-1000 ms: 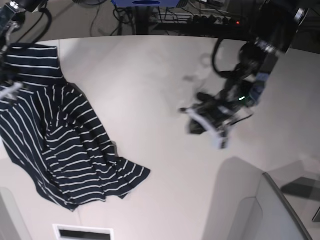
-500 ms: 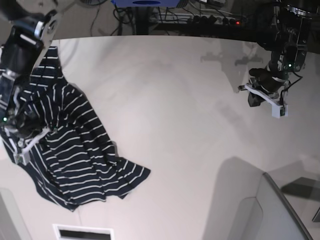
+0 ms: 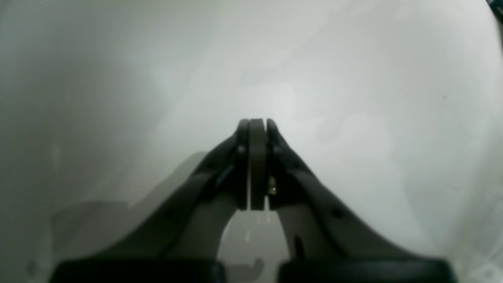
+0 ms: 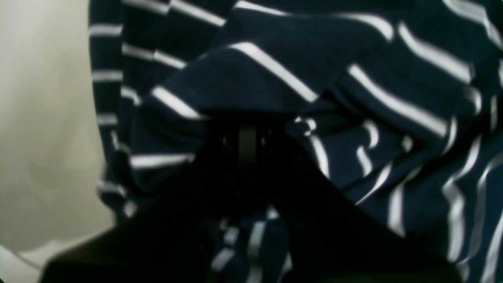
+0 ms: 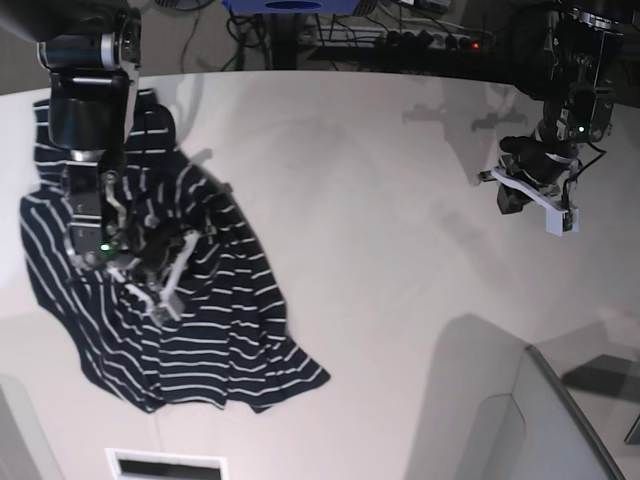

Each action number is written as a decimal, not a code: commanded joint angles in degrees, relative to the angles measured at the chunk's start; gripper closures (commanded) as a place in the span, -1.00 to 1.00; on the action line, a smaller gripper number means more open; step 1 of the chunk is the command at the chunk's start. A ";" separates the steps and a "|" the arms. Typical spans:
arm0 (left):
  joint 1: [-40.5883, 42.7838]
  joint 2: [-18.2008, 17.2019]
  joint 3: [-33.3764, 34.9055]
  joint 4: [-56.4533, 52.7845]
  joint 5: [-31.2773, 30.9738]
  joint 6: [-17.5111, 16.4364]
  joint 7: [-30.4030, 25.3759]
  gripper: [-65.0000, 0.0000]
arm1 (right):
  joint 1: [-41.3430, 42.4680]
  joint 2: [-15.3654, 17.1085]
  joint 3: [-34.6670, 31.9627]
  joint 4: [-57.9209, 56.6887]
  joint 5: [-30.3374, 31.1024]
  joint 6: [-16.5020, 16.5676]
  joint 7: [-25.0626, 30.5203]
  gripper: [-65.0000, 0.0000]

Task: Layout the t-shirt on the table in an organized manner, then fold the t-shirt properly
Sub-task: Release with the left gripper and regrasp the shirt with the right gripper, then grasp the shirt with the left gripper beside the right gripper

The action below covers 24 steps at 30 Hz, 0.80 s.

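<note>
The dark navy t-shirt with thin white stripes lies rumpled on the left part of the white table. My right gripper is low over the shirt's middle. In the right wrist view its dark fingers are shut on a raised fold of the t-shirt, with bare table to the left. My left gripper hangs over the far right of the table, well away from the shirt. In the left wrist view it is shut with nothing in it, above bare table.
A pale grey panel rises at the lower right corner. A white slotted piece sits at the bottom edge. Cables and a power strip lie behind the table's far edge.
My right gripper has come down, shut on the shirt and drawn it rightward, so the fabric now reaches farther toward the table's middle. My left arm pulled back from mid-table to the far right.
</note>
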 commanded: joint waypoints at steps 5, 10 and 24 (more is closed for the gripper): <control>-0.31 -1.02 -0.53 0.60 -0.05 -0.27 -1.04 1.00 | 1.45 -1.29 -14.90 0.66 0.51 0.48 0.54 0.98; -0.40 -1.02 -0.44 0.60 -0.05 -0.27 -0.95 1.00 | 1.45 -1.38 -24.49 3.29 0.51 0.21 0.46 0.99; -21.32 9.70 20.39 -5.29 12.97 -0.45 -0.86 1.00 | -7.78 0.73 1.36 16.04 0.34 0.30 -9.13 0.99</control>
